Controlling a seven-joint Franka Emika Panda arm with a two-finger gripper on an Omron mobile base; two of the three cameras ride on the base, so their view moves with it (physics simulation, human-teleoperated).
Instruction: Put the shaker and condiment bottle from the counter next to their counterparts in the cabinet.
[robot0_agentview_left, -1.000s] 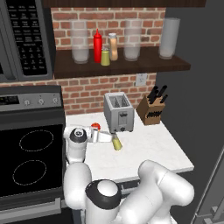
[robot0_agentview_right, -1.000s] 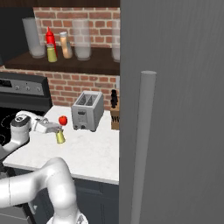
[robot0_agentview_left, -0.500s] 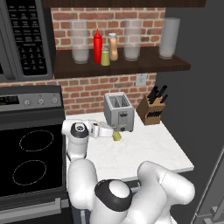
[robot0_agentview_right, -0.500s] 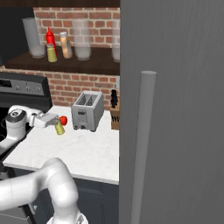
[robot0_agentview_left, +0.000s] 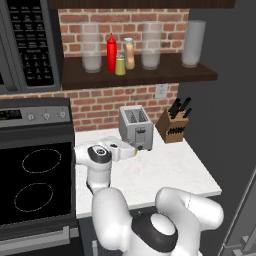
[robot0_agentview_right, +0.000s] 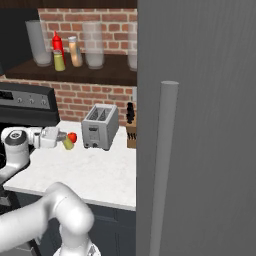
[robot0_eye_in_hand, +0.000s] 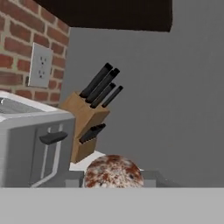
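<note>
Since a second ago the arm has lifted the shaker (robot0_agentview_left: 131, 151) off the counter (robot0_agentview_left: 165, 172) and carried it up and toward the toaster (robot0_agentview_left: 135, 128) — it was lower and nearer the front edge before.

From the left base view, the gripper (robot0_agentview_left: 129, 150) reaches sideways at counter height, pincer narrowed onto the small yellow-olive shaker, which hangs clear of the white counter just in front of the toaster's lower left corner. A knife block (robot0_agentview_left: 172, 127) stands to the right of the toaster. Up in the cabinet (robot0_agentview_left: 150, 75), the red squeeze bottle (robot0_agentview_left: 111, 52) stands with a small yellow-green shaker (robot0_agentview_left: 120, 65) just in front of it and the tan condiment bottle (robot0_agentview_left: 129, 53) close beside; clear glass jars (robot0_agentview_left: 91, 47) flank them. The microwave (robot0_agentview_left: 27, 45) hangs at the left above the stove (robot0_agentview_left: 35, 180).

From the right base view, the gripper (robot0_agentview_right: 64, 140) holds the shaker (robot0_agentview_right: 67, 144) tilted, with a small red thing (robot0_agentview_right: 72, 137) just behind it — what it is I cannot tell. The toaster (robot0_agentview_right: 100, 127) is near to the right; the cabinet (robot0_agentview_right: 85, 72) carries the same bottles.

From the hand view, the shaker's speckled cap (robot0_eye_in_hand: 113, 172) sits between the fingertips (robot0_eye_in_hand: 151, 178), with the toaster (robot0_eye_in_hand: 35, 146) at left, the knife block (robot0_eye_in_hand: 85, 124) beyond and a wall outlet (robot0_eye_in_hand: 40, 65) on the brick.
</note>
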